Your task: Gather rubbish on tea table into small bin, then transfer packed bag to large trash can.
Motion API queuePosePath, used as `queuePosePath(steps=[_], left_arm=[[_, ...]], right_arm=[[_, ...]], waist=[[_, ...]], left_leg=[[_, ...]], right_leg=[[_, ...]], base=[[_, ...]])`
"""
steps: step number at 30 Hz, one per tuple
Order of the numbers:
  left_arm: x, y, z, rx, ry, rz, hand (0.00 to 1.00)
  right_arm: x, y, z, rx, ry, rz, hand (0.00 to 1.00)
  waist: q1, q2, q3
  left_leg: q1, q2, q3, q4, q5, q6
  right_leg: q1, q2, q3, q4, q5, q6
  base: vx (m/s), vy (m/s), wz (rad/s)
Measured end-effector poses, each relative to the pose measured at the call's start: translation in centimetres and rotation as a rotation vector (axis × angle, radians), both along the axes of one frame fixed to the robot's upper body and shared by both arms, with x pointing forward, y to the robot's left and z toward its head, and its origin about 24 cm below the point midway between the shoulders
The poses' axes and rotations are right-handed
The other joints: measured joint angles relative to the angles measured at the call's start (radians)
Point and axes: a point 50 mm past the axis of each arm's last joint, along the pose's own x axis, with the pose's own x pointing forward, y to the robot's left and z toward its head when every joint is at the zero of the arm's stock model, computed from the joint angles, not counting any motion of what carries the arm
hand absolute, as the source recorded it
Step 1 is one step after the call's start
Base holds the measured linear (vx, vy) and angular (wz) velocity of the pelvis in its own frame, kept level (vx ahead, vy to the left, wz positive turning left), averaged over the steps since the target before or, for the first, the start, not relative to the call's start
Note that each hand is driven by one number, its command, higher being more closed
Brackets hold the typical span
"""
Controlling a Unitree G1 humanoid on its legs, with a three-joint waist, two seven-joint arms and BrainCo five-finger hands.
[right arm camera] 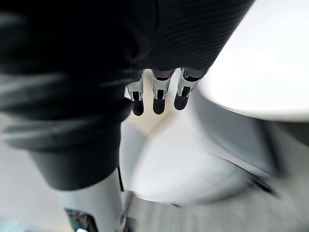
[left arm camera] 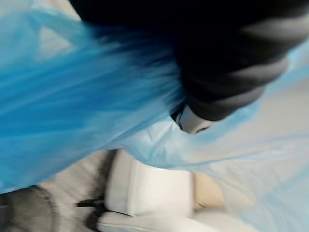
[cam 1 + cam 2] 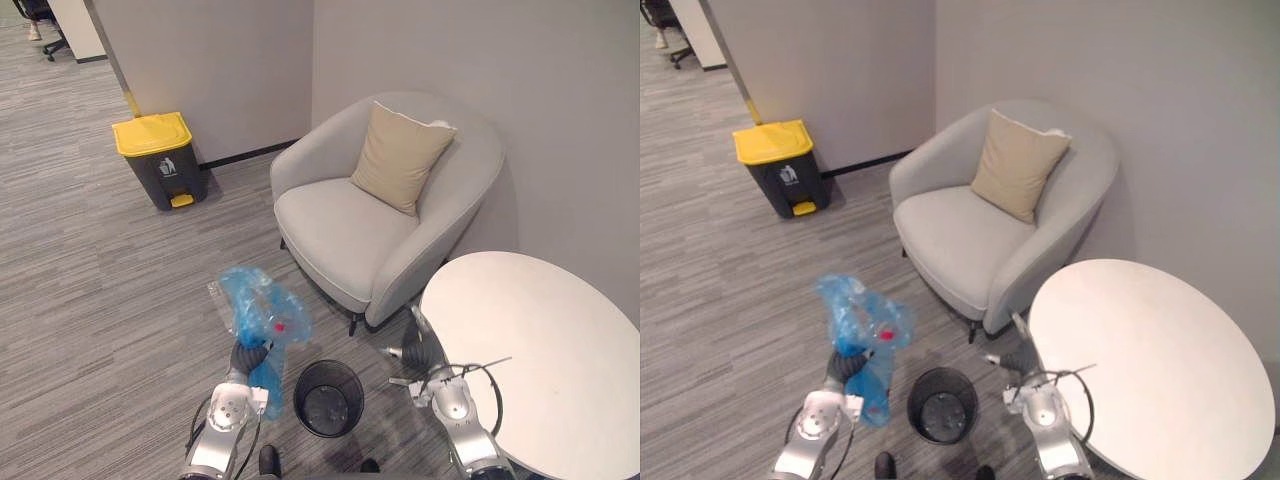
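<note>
While your left hand [image 3: 248, 357] bears the blue plastic bag [image 3: 254, 303] (grip: cannot tell), red scrap [image 3: 280, 326] inside, right hand [image 1: 155, 92] loose-fingered, empty.

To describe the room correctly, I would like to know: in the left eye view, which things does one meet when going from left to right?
Yellow-lidded trash can → blue bag → small black bin → beige cushion → round white table.
</note>
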Motion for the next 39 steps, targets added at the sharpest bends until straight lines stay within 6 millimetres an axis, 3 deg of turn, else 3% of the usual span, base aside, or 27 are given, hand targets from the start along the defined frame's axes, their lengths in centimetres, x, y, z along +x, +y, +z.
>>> queuePosePath(steps=[3,9,15,19,21,24,25,26,27,29,30,31,33,35,36,39], left_arm=[[-1.4,0.8,-1.7,-0.029,0.1,0.057,1.0],[-4.4,2.0,-4.2,-0.084,0.248,0.161,1.0],[-5.9,1.7,-5.5,-0.117,0.329,0.194,1.0],[-5.3,1.7,-5.4,-0.13,0.314,0.204,1.0],[-4.2,1.5,-4.9,-0.137,0.283,0.199,1.0],[-3.0,1.2,-4.1,-0.147,0.229,0.197,1.0],[-3.0,1.2,-3.9,-0.145,0.213,0.201,1.0],[-3.1,1.3,-3.8,-0.142,0.205,0.205,1.0],[-2.9,1.3,-3.6,-0.142,0.192,0.214,1.0],[-2.6,0.7,-3.4,-0.169,0.178,0.226,1.0],[-2.7,-0.1,-3.6,-0.192,0.183,0.227,1.0],[-2.8,-1.0,-3.8,-0.217,0.196,0.212,1.0],[-3.3,-1.7,-4.1,-0.224,0.213,0.198,1.0],[-3.4,-2.0,-4.1,-0.226,0.22,0.182,1.0],[-3.0,-2.1,-4.0,-0.227,0.212,0.177,1.0],[-2.4,-2.5,-3.8,-0.226,0.2,0.152,1.0]], right_arm=[[-1.9,-0.9,-2.5,0.049,0.144,-0.068,0.0],[-4.2,-1.5,-4.9,0.087,0.294,-0.157,0.0],[-3.1,-1.8,-4.8,0.082,0.294,-0.185,0.0],[-2.0,-1.1,-4.5,0.086,0.279,-0.187,0.0],[-2.3,-1.0,-4.7,0.083,0.293,-0.188,0.0],[-3.3,0.0,-5.3,0.103,0.324,-0.186,0.0],[-3.5,0.6,-5.3,0.111,0.328,-0.171,0.0],[-3.4,0.9,-5.3,0.113,0.323,-0.163,0.0],[-2.9,0.9,-4.9,0.113,0.297,-0.162,0.0],[-1.9,0.5,-4.3,0.094,0.256,-0.169,0.0],[-1.2,0.3,-3.7,0.086,0.224,-0.172,0.0],[-0.7,-0.1,-3.4,0.077,0.205,-0.181,0.0],[-1.6,-0.3,-3.8,0.072,0.228,-0.201,0.0],[-1.7,-0.6,-3.9,0.061,0.229,-0.22,0.0],[-1.4,-0.5,-3.7,0.062,0.22,-0.228,0.0],[-1.5,-1.5,-3.7,0.044,0.222,-0.255,0.0]], waist=[[0.005,0.003,0.004],[0.008,0.004,0.022],[0.017,0.014,0.092],[0.023,0.002,0.134],[0.022,-0.009,0.147],[0.023,-0.009,0.159],[0.029,-0.025,0.152],[0.038,-0.034,0.147],[0.059,-0.048,0.145],[0.076,-0.043,0.146],[0.092,-0.02,0.155],[0.087,0.021,0.171],[0.081,0.04,0.172],[0.07,0.048,0.173],[0.069,0.043,0.177],[0.067,0.041,0.176]], left_leg=[[0.017,-0.006,0.0,0.0,-0.005,0.0],[0.044,-0.011,0.005,0.0,-0.016,0.003],[0.075,-0.011,0.045,0.006,-0.023,0.007],[0.04,-0.013,0.072,0.024,-0.025,0.014],[-0.033,-0.004,0.061,0.13,-0.06,0.043],[-0.076,0.01,0.012,0.225,-0.085,0.052],[-0.106,0.007,-0.017,0.266,-0.099,0.053],[-0.124,0.004,-0.026,0.283,-0.101,0.051],[-0.164,0.003,-0.036,0.318,-0.101,0.044],[-0.218,0.022,-0.065,0.332,-0.077,0.015],[-0.244,0.036,-0.082,0.322,-0.048,0.004],[-0.249,0.056,-0.123,0.289,-0.01,0.004],[-0.229,0.059,-0.155,0.209,0.014,0.008],[-0.223,0.069,-0.145,0.144,-0.038,-0.015],[-0.245,0.077,-0.101,0.162,-0.052,0.0],[-0.277,0.052,-0.023,0.389,-0.07,0.015]], right_leg=[[0.018,-0.002,-0.002,0.002,-0.003,0.005],[0.039,-0.006,0.003,0.004,-0.015,0.002],[0.03,-0.009,0.047,0.033,-0.019,0.003],[-0.061,-0.024,0.077,0.153,-0.05,0.004],[-0.12,-0.038,0.093,0.234,-0.051,0.012],[-0.162,-0.057,0.153,0.63,-0.212,0.028],[-0.145,-0.053,0.181,0.716,-0.243,0.037],[-0.135,-0.051,0.197,0.723,-0.255,0.041],[-0.122,-0.043,0.218,0.678,-0.309,0.044],[-0.09,-0.015,0.194,0.544,-0.374,-0.004],[-0.082,0.01,0.173,0.486,-0.397,-0.035],[-0.075,0.042,0.13,0.472,-0.374,-0.047],[-0.075,0.06,0.084,0.475,-0.373,-0.058],[-0.076,0.059,0.03,0.45,-0.351,-0.09],[-0.08,0.047,0.002,0.43,-0.329,-0.111],[-0.089,0.001,-0.073,0.388,-0.283,-0.12]], base=[[0.08,-0.001,0.01],[0.07,-0.008,-0.03],[0.01,0.001,-0.2],[-0.05,0.026,-0.23],[-0.08,0.03,0.18],[-0.04,-0.036,0.57],[-0.07,-0.157,0.63],[-0.14,-0.236,0.47],[-0.17,-0.237,0.33],[-0.2,-0.238,0.2],[-0.24,-0.204,0.31],[-0.25,-0.194,0.42],[-0.26,-0.178,0.7],[-0.2,-0.129,0.74],[-0.14,-0.042,0.63],[-0.1,-0.002,0.67]])
